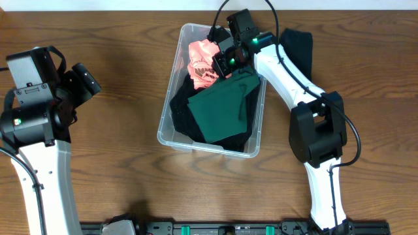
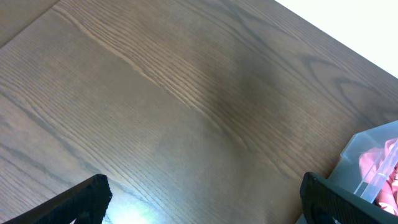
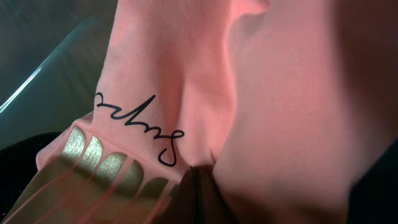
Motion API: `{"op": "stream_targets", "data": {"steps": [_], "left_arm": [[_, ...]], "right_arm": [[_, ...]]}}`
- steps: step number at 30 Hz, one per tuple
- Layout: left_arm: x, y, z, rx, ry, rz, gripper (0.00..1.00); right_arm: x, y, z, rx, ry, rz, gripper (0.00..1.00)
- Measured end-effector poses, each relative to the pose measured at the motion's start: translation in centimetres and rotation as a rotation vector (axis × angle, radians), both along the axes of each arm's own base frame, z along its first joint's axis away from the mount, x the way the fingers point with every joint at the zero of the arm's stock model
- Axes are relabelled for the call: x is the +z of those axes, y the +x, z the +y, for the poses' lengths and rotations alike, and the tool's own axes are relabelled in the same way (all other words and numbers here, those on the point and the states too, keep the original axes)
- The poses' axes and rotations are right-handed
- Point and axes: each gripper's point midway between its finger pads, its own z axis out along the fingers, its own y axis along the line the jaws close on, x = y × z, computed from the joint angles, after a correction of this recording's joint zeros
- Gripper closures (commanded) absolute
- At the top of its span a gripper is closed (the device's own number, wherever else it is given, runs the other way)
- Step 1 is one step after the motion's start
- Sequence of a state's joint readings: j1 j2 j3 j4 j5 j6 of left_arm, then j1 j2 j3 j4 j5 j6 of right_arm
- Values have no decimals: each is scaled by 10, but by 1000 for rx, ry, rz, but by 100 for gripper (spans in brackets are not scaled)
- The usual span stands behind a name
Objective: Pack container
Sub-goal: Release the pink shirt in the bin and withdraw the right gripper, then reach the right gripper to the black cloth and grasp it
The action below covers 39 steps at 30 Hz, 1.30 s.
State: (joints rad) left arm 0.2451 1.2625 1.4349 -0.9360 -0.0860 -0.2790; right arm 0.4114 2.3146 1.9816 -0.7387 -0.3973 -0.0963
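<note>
The clear plastic container [image 1: 168, 134] sits at the table's middle, holding a dark green garment [image 1: 225, 108], black clothing [image 1: 181, 104] and a pink garment [image 1: 202, 62] at its far end. My right gripper [image 1: 224, 63] is inside the container's far end, shut on the pink garment [image 3: 205, 81], whose black script and gold print fill the right wrist view. My left gripper [image 1: 85, 79] is open and empty over bare table at the left; its two fingertips [image 2: 202, 199] frame wood, with the container's corner [image 2: 367, 149] at the right edge.
A black garment [image 1: 297, 46] lies on the table just right of the container's far end, under my right arm. The table's far edge runs along the top of the overhead view.
</note>
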Motion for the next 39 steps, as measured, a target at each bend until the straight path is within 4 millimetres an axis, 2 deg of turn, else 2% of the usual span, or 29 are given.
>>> {"op": "stream_targets", "data": {"steps": [4,6,8,10,12,14,15,16,18,19,21,23,27,28,32,34,37,39], "left_arm": [[0,0,0,0,0,0,2],[0,0,0,0,0,0,2],[0,0,0,0,0,0,2],[0,0,0,0,0,0,2],[0,0,0,0,0,0,2],[0,0,0,0,0,0,2],[0,0,0,0,0,0,2],[0,0,0,0,0,0,2],[0,0,0,0,0,0,3],[0,0,0,0,0,0,2],[0,0,0,0,0,0,2],[0,0,0,0,0,0,2],[0,0,0,0,0,0,2],[0,0,0,0,0,0,2],[0,0,0,0,0,0,2],[0,0,0,0,0,0,2],[0,0,0,0,0,0,2],[0,0,0,0,0,0,2]], "right_arm": [[9,-1,2,5,51,12,76],[23,2,2,2,82,-5,63],[47,7,-5,-18,114,-44,44],[85,15,-20,-58,151,-106,36],[130,23,-49,-127,185,-173,19],[170,28,-83,-200,205,-240,12],[182,29,-97,-229,211,-259,9],[202,31,-123,-286,216,-289,8],[216,33,-164,-378,212,-298,5],[215,34,-183,-421,205,-286,5],[197,34,-226,-520,177,-216,4],[173,36,-259,-597,154,-147,5],[114,42,-307,-703,120,-10,5],[94,43,-318,-730,111,30,5],[34,47,-342,-780,89,139,5],[8,46,-348,-792,90,189,5],[-29,43,-349,-790,122,270,8],[-45,41,-345,-782,158,314,8]]}}
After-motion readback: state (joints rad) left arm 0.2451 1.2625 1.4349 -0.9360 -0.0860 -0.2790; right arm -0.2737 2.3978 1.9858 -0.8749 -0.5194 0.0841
